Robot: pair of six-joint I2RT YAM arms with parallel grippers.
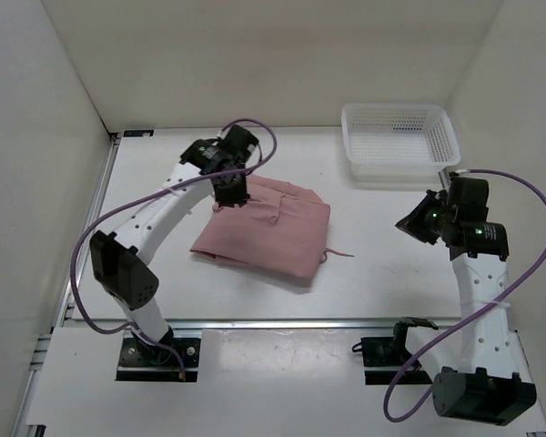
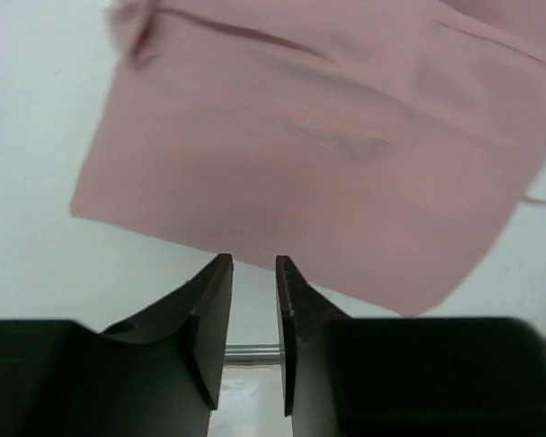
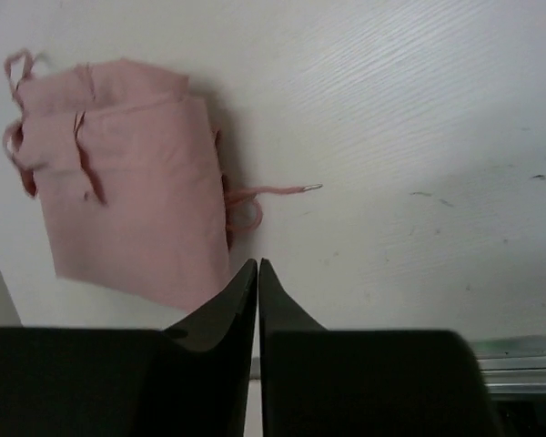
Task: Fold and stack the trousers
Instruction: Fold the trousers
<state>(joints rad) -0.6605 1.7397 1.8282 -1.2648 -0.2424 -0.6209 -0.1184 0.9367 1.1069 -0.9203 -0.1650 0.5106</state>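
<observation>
The dusty-pink trousers [image 1: 268, 229] lie folded into a compact rectangle on the white table, a drawstring [image 1: 339, 253] trailing from the right edge. My left gripper [image 1: 231, 195] hovers over the fold's far left corner. In the left wrist view the trousers [image 2: 328, 146] fill the upper frame, and the left gripper [image 2: 253, 264] stands slightly open with nothing between the jaws. My right gripper [image 1: 408, 225] is raised to the right of the trousers. The right wrist view shows the trousers [image 3: 127, 173] at upper left, the drawstring [image 3: 273, 191], and the right gripper [image 3: 257, 264] shut and empty.
A white mesh basket [image 1: 399, 138] stands at the back right of the table. White walls enclose the table on the left, back and right. A metal rail [image 1: 282, 322] runs along the near edge, by the arm bases.
</observation>
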